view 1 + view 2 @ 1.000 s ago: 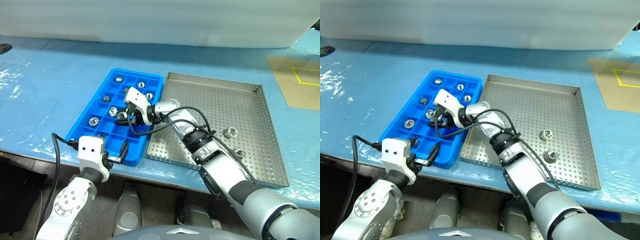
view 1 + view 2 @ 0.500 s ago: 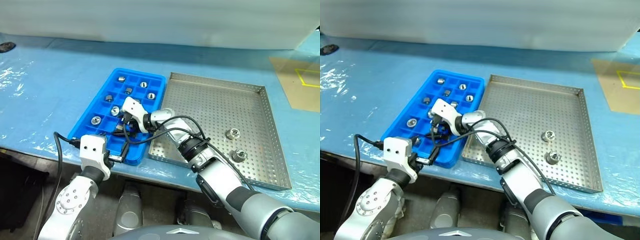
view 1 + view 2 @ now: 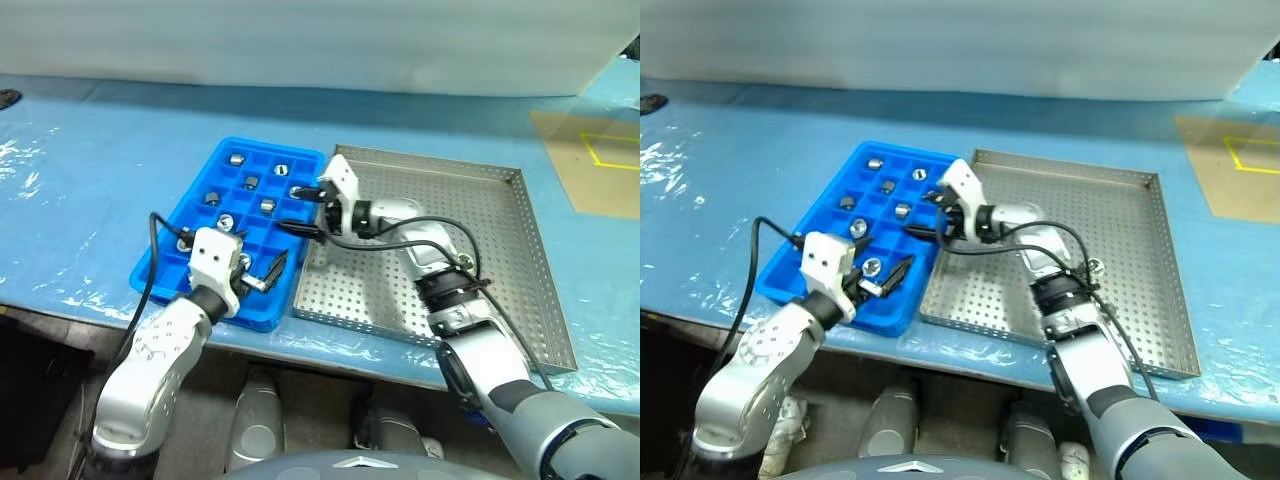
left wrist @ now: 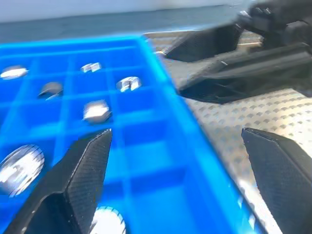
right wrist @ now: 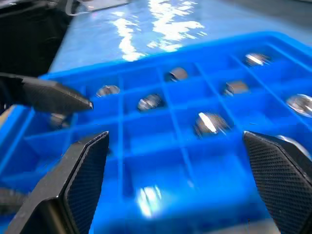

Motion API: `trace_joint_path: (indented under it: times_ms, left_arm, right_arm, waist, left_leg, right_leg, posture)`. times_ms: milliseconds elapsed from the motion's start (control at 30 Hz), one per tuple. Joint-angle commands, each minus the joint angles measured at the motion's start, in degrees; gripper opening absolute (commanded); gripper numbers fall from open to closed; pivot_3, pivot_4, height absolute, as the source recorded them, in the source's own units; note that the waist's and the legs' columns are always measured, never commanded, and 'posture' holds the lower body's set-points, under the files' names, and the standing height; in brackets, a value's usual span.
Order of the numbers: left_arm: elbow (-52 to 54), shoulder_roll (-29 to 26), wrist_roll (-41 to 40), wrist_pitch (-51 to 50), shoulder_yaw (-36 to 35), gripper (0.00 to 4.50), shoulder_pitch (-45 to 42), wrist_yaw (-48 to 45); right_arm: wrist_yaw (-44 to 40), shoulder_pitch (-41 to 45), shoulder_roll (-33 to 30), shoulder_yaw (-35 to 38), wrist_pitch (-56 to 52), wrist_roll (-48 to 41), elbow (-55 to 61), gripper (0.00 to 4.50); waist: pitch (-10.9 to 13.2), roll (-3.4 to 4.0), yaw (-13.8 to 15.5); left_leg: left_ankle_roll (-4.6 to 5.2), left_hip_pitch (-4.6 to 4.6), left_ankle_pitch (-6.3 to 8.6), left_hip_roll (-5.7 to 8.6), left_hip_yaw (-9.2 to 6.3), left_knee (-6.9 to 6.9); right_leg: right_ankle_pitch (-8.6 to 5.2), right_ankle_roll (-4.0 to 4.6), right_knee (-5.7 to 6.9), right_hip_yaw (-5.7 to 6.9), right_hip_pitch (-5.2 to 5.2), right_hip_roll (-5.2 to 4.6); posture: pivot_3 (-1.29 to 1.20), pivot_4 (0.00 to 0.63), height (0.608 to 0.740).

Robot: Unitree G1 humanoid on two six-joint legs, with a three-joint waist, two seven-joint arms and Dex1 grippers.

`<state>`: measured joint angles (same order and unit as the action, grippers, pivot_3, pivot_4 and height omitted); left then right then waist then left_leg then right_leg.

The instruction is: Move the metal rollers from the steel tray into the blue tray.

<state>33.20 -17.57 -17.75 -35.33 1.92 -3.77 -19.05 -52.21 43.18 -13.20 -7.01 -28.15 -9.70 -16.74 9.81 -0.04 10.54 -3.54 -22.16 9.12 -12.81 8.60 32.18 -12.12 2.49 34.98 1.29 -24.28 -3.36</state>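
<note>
The blue tray (image 3: 205, 262) lies left of the steel tray (image 3: 500, 215), their long rims side by side. Several metal rollers (image 3: 267, 206) sit singly in the blue tray's compartments, also seen in the right wrist view (image 5: 207, 122). One roller (image 3: 1096, 266) peeks out beside my right forearm on the steel tray's perforated floor. My right gripper (image 3: 300, 209) hovers open and empty over the rims where the two trays meet, pointing at the blue tray. Above the blue tray's near right corner my left gripper (image 3: 262, 273) is open and empty, its fingers (image 4: 83, 165) spread wide.
Both trays rest on a blue table covered in shiny plastic film (image 3: 90, 170). A tan sheet with yellow tape (image 3: 600, 160) lies at the far right. The table's near edge (image 3: 60, 300) runs just under the trays. My right gripper's black fingers (image 4: 214, 46) cross close ahead of my left gripper.
My right gripper has opened and swung right, from the middle of the blue tray to its rim by the steel tray. My left gripper has risen forward over the blue tray's near corner.
</note>
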Motion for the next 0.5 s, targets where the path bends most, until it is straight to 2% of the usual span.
trace_joint_path:
  times_ms: [33, 233, 500]
  left_arm:
    - [-4.43, -0.44, -0.67, 2.33, 1.91, 4.50, -5.21, -3.99]
    - [-11.71, -0.81, -1.35, 4.44, 5.24, 4.50, -12.50, -11.52]
    - [-21.20, -2.14, -0.85, 7.83, 8.29, 4.50, -18.59, -20.56]
  right_arm:
    - [3.34, -2.64, -5.00, 4.53, -5.81, -1.72, 9.38, 4.48]
    - [10.88, -8.20, -10.98, 10.28, -17.62, -2.62, 17.98, 4.48]
    - [15.71, -15.76, -16.71, 14.04, -29.41, -4.22, 27.03, 4.48]
  waist:
    - [-0.01, -0.01, -1.45]
    - [-0.03, -0.01, -5.75]
    - [-0.04, 0.02, -8.28]
  left_leg:
    - [-0.01, 0.04, -0.01, 0.00, 0.03, 0.03]
    - [-0.03, 0.16, -0.03, 0.00, 0.09, 0.02]
    - [-0.03, 0.33, -0.05, 0.02, 0.19, 0.04]
  right_leg:
    - [0.02, -0.02, 0.01, -0.05, 0.01, 0.01]
    - [0.09, -0.10, 0.06, -0.14, 0.05, 0.06]
    - [0.03, 0.01, 0.10, -0.27, 0.15, 0.08]
  posture:
    - [0.04, 0.150, 0.740]
    - [-0.10, 0.150, 0.740]
    - [-0.24, 0.150, 0.740]
